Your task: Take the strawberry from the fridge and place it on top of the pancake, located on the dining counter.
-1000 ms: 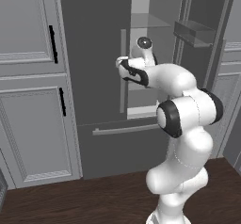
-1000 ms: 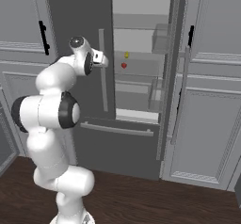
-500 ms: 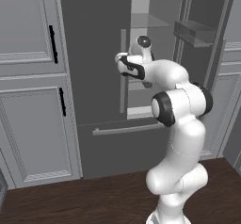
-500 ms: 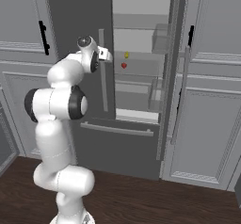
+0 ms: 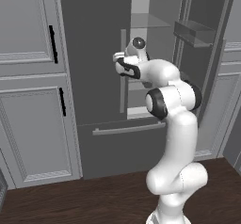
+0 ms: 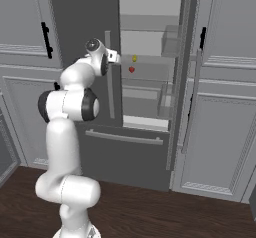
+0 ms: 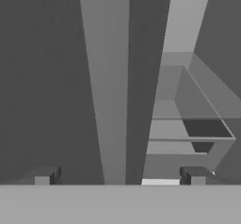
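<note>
Strawberry (image 6: 131, 70) sits on a pale shelf (image 6: 150, 75) inside the fridge (image 6: 80, 27), a small red berry just beyond and slightly below the gripper (image 6: 118, 58) in the right base view, with clear space between the two. Nothing is held. A small yellow item (image 6: 134, 58) rests on the same shelf, just above the strawberry and level with the gripper.

The gripper stands wide open, its two dark fingertips (image 7: 47, 176) spread to either side at the bottom of the hand view. Between them, straight ahead, runs the long silver bar handle (image 7: 108, 86) of the closed left door (image 7: 42, 77); the pale interior with its shelves lies off to the gripper's right.

In the left base view the gripper (image 5: 118, 58) hangs in front of that handle at the edge of the opening. The right door (image 6: 187, 57) is swung open, carrying a door bin (image 5: 195, 32). Below the gripper lies the bottom drawer (image 6: 125, 147) with its horizontal bar. Light grey panelled cabinets (image 5: 28, 77) flank the fridge on both sides, above a dark wood floor (image 6: 150, 212).
</note>
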Robot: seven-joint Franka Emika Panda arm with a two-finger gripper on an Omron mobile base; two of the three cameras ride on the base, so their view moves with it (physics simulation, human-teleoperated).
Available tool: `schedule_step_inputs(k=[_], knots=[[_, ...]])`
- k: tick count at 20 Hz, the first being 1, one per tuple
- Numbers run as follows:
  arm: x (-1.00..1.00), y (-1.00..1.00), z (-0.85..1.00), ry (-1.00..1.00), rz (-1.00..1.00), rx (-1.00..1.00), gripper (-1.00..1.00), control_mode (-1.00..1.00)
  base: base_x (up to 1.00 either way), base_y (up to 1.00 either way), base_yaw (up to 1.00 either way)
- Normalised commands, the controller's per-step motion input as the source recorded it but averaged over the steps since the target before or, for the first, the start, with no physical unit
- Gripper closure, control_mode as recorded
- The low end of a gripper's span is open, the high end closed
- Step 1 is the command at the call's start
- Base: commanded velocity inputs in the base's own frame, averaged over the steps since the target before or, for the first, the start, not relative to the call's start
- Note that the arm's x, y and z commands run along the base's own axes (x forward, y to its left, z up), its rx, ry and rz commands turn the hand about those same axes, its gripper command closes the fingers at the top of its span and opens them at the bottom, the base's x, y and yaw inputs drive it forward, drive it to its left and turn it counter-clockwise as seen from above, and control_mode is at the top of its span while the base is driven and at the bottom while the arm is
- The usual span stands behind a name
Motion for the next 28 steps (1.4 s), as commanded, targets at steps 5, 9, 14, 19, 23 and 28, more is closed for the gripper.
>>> schedule_step_inputs(k=[5,9,14,19,23,28], knots=[[0.51,0.22,-0.01,0.0,-0.06,-0.04,-1.0,-1.0,0.0,0.0,0.0],[0.38,0.11,-0.07,0.0,-0.05,-0.02,-1.0,-1.0,0.0,0.0,0.0],[0.37,0.0,-0.19,0.0,-0.01,0.0,-1.0,-1.0,0.0,0.0,0.0],[0.39,-0.22,-0.24,0.0,0.0,0.0,-1.0,-1.0,0.0,0.0,0.0],[0.34,-0.4,-0.16,0.0,0.0,0.0,-1.0,-1.0,0.0,0.0,0.0],[0.16,-0.26,-0.08,-0.04,0.01,0.04,-1.0,-1.0,0.0,0.0,0.0]])
